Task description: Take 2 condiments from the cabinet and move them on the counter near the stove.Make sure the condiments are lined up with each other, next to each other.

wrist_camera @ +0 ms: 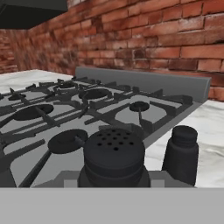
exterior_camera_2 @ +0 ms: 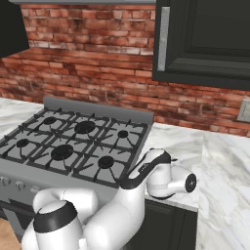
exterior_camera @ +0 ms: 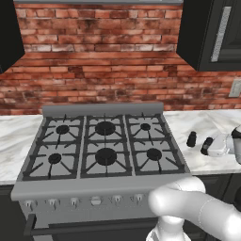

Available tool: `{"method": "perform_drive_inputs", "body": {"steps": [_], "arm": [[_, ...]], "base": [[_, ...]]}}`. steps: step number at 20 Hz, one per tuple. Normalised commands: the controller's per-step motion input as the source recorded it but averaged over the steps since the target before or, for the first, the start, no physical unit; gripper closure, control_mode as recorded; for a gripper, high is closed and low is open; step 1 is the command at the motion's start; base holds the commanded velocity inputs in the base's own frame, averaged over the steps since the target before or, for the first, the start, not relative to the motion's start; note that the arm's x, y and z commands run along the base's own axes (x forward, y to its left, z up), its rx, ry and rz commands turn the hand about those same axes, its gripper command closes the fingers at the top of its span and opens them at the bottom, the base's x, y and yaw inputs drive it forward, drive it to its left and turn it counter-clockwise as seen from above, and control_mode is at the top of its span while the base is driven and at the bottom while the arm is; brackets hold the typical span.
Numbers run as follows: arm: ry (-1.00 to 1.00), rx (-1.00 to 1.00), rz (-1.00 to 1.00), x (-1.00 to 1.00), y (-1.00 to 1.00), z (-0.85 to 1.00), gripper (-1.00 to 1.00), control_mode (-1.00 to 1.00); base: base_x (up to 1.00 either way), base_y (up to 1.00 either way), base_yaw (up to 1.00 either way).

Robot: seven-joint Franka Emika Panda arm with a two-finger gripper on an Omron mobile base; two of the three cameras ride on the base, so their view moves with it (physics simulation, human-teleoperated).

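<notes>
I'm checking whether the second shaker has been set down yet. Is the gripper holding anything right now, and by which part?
Yes. The gripper is shut on a black condiment shaker, gripping its body below the perforated cap, beside the other shaker on the counter.

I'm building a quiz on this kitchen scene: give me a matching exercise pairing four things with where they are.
Things:
1. free shaker
2. held shaker
3. stove
4. cabinet

Places:
A. high on the brick wall, to the right
B. upright on the counter, just right of the stove
C. in the shut gripper
D. set between two stretches of marble

Pairs: 1-B, 2-C, 3-D, 4-A
</notes>
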Motion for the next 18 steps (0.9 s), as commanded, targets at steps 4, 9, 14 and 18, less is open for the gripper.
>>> {"method": "perform_drive_inputs", "body": {"steps": [4,9,14,18], "arm": [[0.0,0.0,0.0,0.2,-0.07,-0.15,1.0,-1.0],[0.0,0.0,0.0,0.18,-0.11,-0.12,1.0,-1.0],[0.0,0.0,0.0,0.19,-0.14,-0.11,1.0,-1.0],[0.0,0.0,0.0,0.19,-0.09,-0.15,1.0,-1.0]], "base": [[0.0,0.0,0.0],[0.0,0.0,0.0],[0.0,0.0,0.0],[0.0,0.0,0.0]]}}
